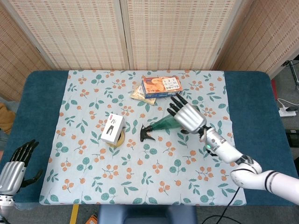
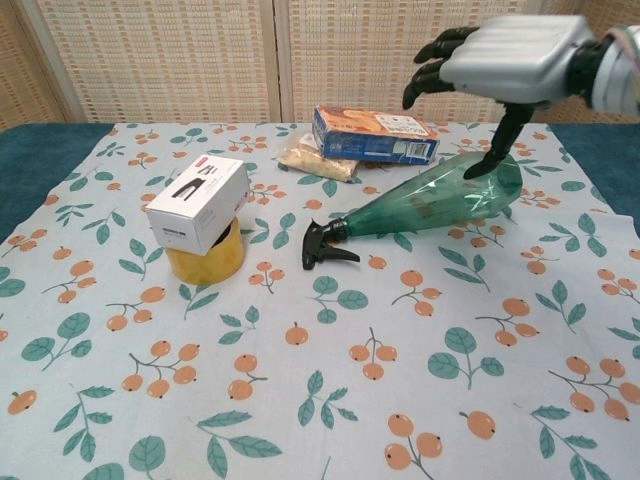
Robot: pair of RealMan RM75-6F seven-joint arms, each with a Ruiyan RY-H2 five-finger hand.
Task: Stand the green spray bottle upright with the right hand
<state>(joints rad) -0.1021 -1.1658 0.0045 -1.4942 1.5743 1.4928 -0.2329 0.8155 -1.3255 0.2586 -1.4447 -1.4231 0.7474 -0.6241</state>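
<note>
One green spray bottle (image 2: 440, 204) lies on its side at the table's centre (black nozzle pointing left). The right hand (image 2: 505, 60) hovers above it, fingers spread, holding nothing. Two boxes (image 2: 197, 202) sit nearby. The left hand (image 1: 13, 170) rests near-left, fingers apart.

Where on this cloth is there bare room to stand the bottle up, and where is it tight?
Open cloth fills the whole near half, in front of the green spray bottle and the white box. Crowded: the far centre, where the orange-and-blue box and a small packet sit just behind the bottle, under the right hand.
</note>
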